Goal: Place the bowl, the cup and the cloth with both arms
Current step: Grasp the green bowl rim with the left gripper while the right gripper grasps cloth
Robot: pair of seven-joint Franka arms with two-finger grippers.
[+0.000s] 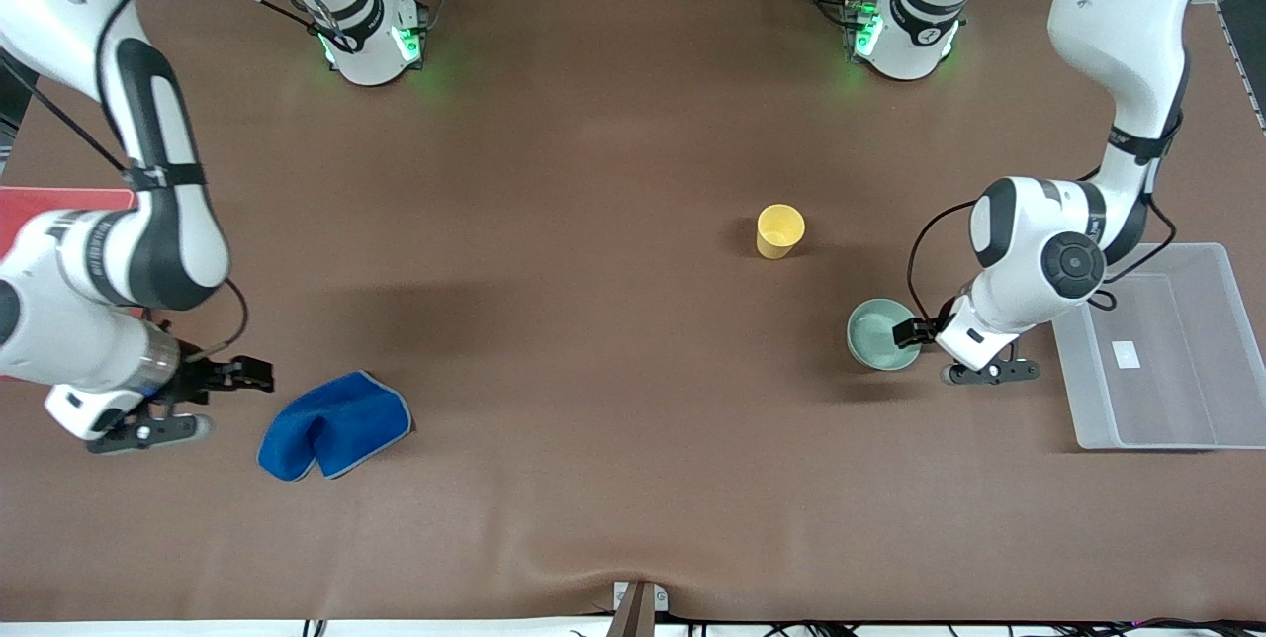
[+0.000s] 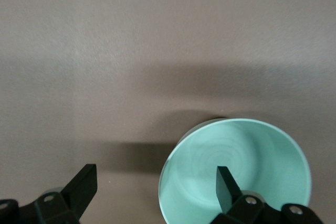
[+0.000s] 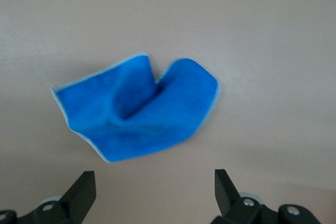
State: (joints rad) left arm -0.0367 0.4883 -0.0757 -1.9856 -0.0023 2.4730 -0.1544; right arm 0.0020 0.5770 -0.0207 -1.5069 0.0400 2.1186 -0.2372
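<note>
Brown desk [image 1: 613, 320]; a red object [image 1: 59, 207] at the right arm's end is mostly hidden by that arm. Left claw [image 2: 157, 184] spread wide, empty, straddling the mint bowl's [image 1: 880, 333] rim, one finger [image 2: 227, 184] over the inside. Right claw [image 3: 155, 190] also spread, empty, over bare desk just beside the crumpled blue cloth [image 1: 334, 424]. Yellow cup [image 1: 779, 230] stands upright, farther from the front camera than the bowl. Clear bin [image 1: 1162, 350] beside the left arm.
</note>
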